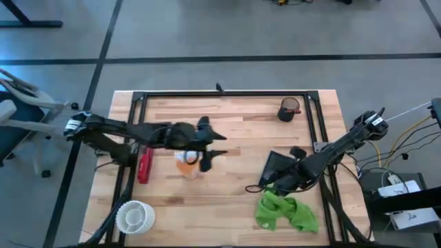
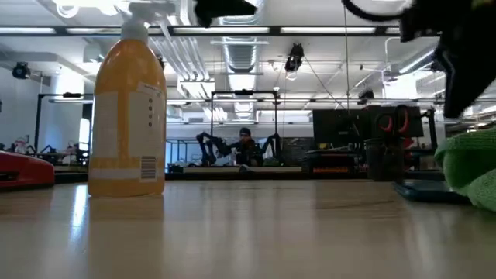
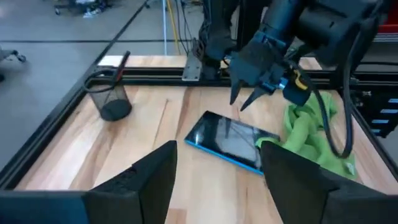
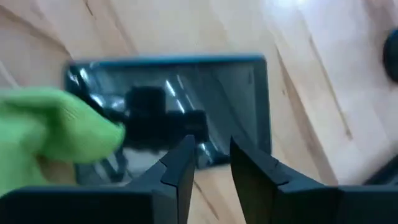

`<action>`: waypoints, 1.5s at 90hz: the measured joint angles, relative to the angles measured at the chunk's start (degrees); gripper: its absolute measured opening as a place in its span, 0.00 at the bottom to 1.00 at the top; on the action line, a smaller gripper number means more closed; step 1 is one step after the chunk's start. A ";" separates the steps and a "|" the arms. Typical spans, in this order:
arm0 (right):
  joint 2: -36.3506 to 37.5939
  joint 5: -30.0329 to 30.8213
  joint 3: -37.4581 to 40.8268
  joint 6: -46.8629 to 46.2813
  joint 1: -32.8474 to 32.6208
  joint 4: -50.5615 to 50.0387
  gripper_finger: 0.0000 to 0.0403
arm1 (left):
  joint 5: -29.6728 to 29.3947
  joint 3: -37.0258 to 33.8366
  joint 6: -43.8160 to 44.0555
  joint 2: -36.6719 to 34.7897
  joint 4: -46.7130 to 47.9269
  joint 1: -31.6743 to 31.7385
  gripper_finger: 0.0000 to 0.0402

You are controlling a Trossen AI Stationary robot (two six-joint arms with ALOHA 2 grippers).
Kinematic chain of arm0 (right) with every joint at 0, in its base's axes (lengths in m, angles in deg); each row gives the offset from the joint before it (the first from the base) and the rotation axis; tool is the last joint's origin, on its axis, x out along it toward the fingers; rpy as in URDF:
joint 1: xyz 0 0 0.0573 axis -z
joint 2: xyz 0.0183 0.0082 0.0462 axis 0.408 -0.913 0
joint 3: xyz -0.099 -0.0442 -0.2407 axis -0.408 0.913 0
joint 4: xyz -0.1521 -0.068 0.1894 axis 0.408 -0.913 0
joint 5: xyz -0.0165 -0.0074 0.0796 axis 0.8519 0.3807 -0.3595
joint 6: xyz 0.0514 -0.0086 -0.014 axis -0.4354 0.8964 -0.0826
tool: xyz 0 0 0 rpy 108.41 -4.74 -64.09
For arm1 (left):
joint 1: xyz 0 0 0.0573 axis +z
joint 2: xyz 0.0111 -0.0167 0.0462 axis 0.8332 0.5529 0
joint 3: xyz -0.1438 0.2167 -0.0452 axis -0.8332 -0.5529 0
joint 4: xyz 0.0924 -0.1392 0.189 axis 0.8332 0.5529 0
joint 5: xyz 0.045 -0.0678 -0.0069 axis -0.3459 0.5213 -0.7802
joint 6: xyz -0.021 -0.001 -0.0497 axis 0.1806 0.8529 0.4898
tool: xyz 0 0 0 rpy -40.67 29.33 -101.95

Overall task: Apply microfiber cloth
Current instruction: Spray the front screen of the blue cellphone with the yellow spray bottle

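The lime-green microfiber cloth (image 1: 286, 212) lies crumpled on the table near the front right edge. One end of it (image 4: 50, 130) lies over an end of the dark flat tablet (image 1: 277, 165). My right gripper (image 3: 244, 99) hovers open just above the tablet (image 3: 227, 140), beside the cloth (image 3: 311, 130), with nothing between its fingers. My left gripper (image 1: 217, 150) stands open at the table's middle, over the orange spray bottle (image 1: 186, 164), and holds nothing.
A black mesh pen cup (image 1: 289, 109) stands at the far right. A red object (image 1: 143, 165) lies left of the bottle (image 2: 128, 116), and a white ribbed round object (image 1: 134, 215) sits at the near left. A black metal frame (image 1: 227, 94) borders the tabletop.
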 joint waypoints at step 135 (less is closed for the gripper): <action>-7.88 -2.21 10.83 21.36 -0.16 34.97 0.26 | 13.25 12.79 -5.91 31.04 -2.53 9.62 0.47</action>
